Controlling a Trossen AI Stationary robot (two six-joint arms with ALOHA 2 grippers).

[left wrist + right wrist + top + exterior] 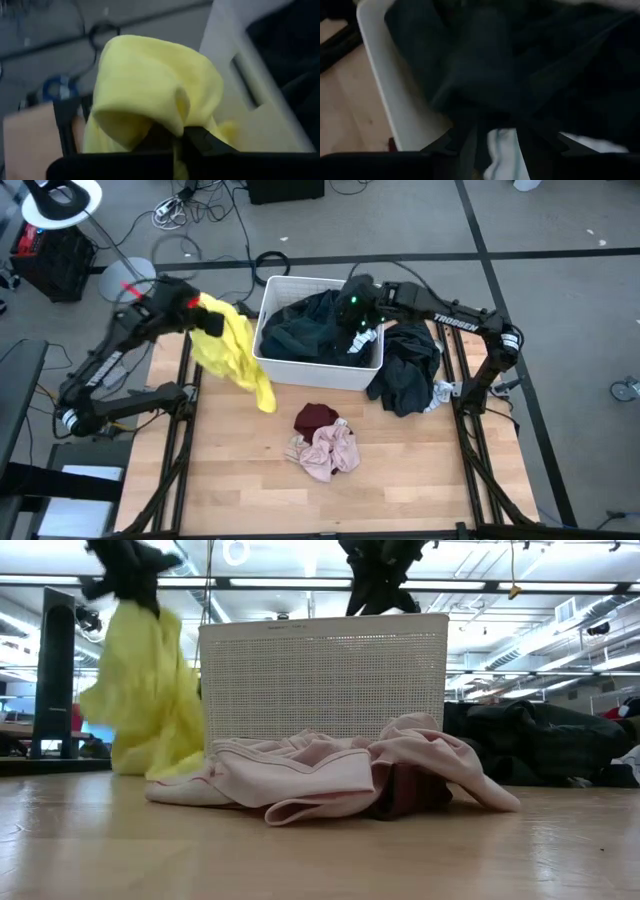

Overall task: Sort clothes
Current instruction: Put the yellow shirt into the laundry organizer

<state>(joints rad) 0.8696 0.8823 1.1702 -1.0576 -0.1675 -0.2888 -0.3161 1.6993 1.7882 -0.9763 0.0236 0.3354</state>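
My left gripper [207, 316] is raised over the table's far left, beside the white bin [318, 372], and is shut on a yellow garment [238, 352]. My right gripper [356, 318] hangs over the bin's right half, part open above the heap of dark clothes [305, 330] in the bin. On the table in front of the bin, a pink garment [328, 450] lies crumpled partly over a maroon one [316, 418]. To the right of the bin, another dark garment [410, 370] lies heaped on the table. My left gripper pinches a bunched fold of the yellow garment [172, 117] between its two fingers, slanting down from the table's left. Cloth bulges over the fingertips. The garment hangs slack below [145, 700]; whether its lower end [265, 400] touches the table I cannot tell. My right gripper holds nothing between its fingers, coming from above and slanting down from the table's right. The dark cloth lies below the fingers, in the bin.
The bin stands at the table's far middle. A white striped piece [366, 342] shows at the bin's right inner wall, another white bit [440, 392] by the right heap. The nearest part of the wooden table [400, 480] is bare. Cables lie on the floor beyond.
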